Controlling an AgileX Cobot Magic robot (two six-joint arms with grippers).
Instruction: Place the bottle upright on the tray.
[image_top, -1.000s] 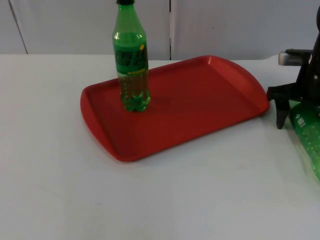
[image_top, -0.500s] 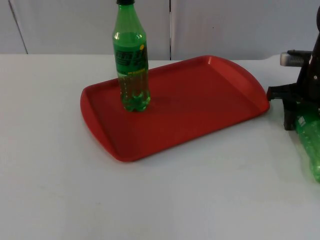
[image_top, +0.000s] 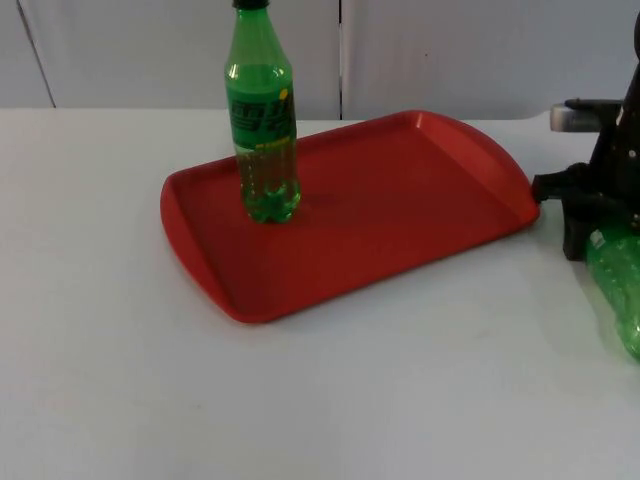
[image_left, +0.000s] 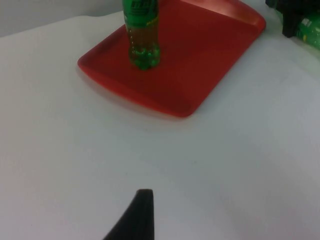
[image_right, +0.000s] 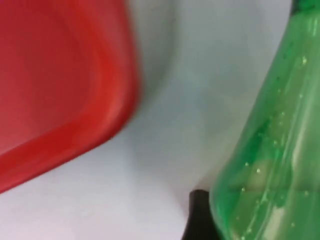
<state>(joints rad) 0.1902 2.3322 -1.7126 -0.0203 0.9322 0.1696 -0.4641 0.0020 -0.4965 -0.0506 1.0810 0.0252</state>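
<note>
the right gripper (image_top: 590, 225) is low over the table (image_top: 320, 400) just beside the tray's near right corner, its black fingers set around the upper part of a green bottle (image_top: 618, 285) that lies on its side on the white surface. from above one finger stands against the bottle's near flank and the bottle's body runs on past it toward the table's edge. in the right wrist view the clear green wall of that bottle (image_right: 270, 150) presses right against a black fingertip, so the fingers look closed in on the bottle, pinching it, though the far finger is hidden behind the plastic.

this lying bottle is the one in hand: it is on the table, off the tray, touching nothing red. the red tray (image_top: 470, 160) sits in the middle of the table, its rim near the gripper but apart from it.

a second green bottle (image_top: 263, 120), with a dark cap, already stands upright on the tray's left half.

the left gripper waits well back from the tray; the left wrist view looks over bare table toward the tray (image_left: 210, 75) and the standing bottle (image_left: 143, 35). whether its fingers are spread or together cannot be told.

judging by this, the step is the grasp on the lying bottle. the next move calls for a firm hold, a lift, a turn to bring the base down, and a carry over the rim to the free right half.
</note>
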